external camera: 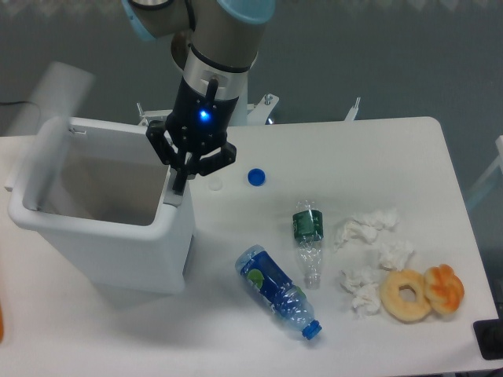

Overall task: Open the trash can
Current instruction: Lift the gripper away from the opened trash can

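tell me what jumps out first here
The big white trash can at the table's left stands open, its lid blurred and swung up to the left. The gripper is at its right rim, fingers pointing down. A blue bottle lies on its side mid-table, with a donut and a pastry at the right.

Bottles [279, 292], cap [255, 177], tissues [366, 232], perhaps pastries [406, 295]

You're looking down on a white table [393, 149] w/ rounded corners, matte top, evenly lit, soft shadows only. Behind it the floor is dark grey-blue, plain, no pattern you can make out. A black cable [17, 103] runs across the floor at upper left. Metal bracket bits [267, 100] poke up at the table's far edge, near the middle. At the lower right corner a small black object [489, 339] sits cut off by the frame.
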`<action>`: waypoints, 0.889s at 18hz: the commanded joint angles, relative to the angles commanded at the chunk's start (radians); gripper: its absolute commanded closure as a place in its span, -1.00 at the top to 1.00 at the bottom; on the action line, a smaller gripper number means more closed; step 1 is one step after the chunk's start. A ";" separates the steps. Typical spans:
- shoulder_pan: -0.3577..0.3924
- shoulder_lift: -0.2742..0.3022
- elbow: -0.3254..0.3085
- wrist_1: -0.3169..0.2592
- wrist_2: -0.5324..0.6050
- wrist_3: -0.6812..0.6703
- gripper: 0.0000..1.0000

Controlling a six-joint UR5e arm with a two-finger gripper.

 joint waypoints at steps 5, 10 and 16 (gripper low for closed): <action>0.008 0.002 0.006 0.000 -0.003 0.002 -0.84; 0.060 0.005 0.009 0.023 -0.015 0.003 0.67; 0.141 -0.018 0.003 0.129 -0.002 0.008 1.00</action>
